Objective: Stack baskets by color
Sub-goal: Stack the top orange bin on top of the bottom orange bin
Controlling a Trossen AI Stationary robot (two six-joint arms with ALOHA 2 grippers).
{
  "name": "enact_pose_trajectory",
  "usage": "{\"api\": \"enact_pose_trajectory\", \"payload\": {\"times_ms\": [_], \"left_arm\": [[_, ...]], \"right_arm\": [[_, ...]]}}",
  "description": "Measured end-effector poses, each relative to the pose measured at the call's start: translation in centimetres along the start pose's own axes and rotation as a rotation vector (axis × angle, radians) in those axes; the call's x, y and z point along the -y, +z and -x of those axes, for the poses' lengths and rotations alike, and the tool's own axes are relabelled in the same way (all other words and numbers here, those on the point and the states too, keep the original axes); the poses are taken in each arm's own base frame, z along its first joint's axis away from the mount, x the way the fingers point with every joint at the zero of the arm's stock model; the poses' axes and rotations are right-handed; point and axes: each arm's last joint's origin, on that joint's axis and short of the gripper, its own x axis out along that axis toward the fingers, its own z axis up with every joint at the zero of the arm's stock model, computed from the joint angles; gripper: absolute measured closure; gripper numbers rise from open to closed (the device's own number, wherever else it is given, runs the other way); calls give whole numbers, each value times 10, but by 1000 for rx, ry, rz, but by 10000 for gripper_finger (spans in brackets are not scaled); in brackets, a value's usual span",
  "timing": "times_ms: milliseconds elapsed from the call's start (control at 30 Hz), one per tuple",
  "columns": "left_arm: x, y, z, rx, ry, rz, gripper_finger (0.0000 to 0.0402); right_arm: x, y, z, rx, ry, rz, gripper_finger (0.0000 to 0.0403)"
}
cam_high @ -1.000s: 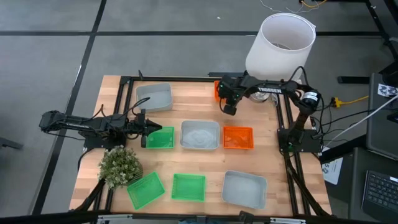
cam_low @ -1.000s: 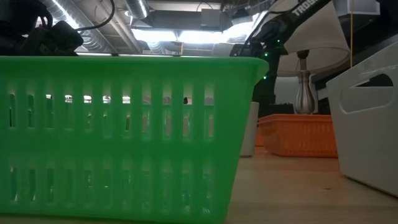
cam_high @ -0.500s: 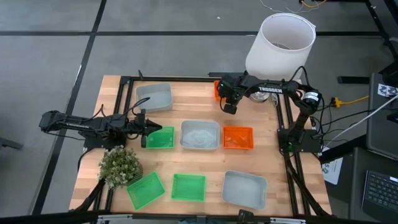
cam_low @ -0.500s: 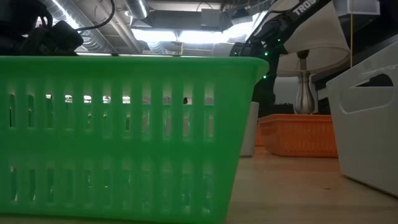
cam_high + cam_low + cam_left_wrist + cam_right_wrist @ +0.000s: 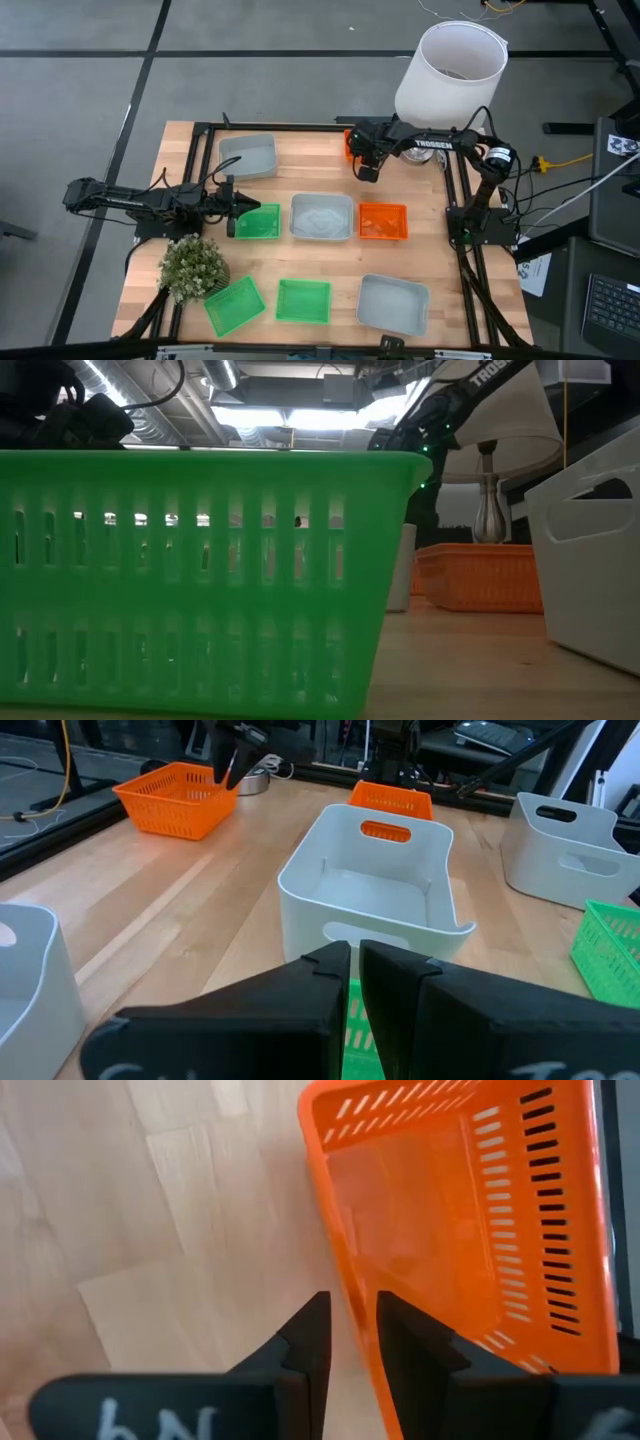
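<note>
- we see the left tool [image 5: 233,208] at the left side of the wooden worktop [image 5: 300,265], its fingers [image 5: 330,982] shut above the left end of a green basket [image 5: 260,222]; only a thin gap shows between them in the left wrist view, with green plastic under the tips.
- that green basket sits at the left end of the middle row, with a pale grey-blue basket [image 5: 322,217] just beside it and an orange basket [image 5: 383,221] beyond that.
- the right tool [image 5: 366,165] hangs over the far edge of the worktop, at a second orange basket [image 5: 470,1210]; in the right wrist view its two fingers [image 5: 310,1342] stand one on each side of that basket's side wall, with a narrow gap, and we cannot tell whether they press on the wall.
- in the high view this orange basket [image 5: 349,145] is mostly hidden under the right arm, next to the big white lampshade [image 5: 450,72].
- another pale basket [image 5: 248,157] lies at the far left corner of the worktop.
- along the near edge we see two more green baskets, one tilted [image 5: 234,305] and one square to the edge [image 5: 303,300], then a third pale basket [image 5: 394,303].
- a small bushy plant [image 5: 192,266] stands at the near left, just beside the tilted green basket.
</note>
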Motion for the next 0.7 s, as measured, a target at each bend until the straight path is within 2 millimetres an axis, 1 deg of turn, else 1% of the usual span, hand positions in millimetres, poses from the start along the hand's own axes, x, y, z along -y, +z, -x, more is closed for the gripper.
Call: {"api": "enact_pose_trajectory", "payload": {"times_ms": [300,433,700], "left_arm": [[0,0,0,0,0,0,380],[0,0,0,0,0,0,380],[0,0,0,0,0,0,380]], "right_arm": [[10,-4,-3,-2,4,-11,317],[10,-10,-10,-11,21,-18,317],[9,-16,-19,8,2,-7,317]]}}
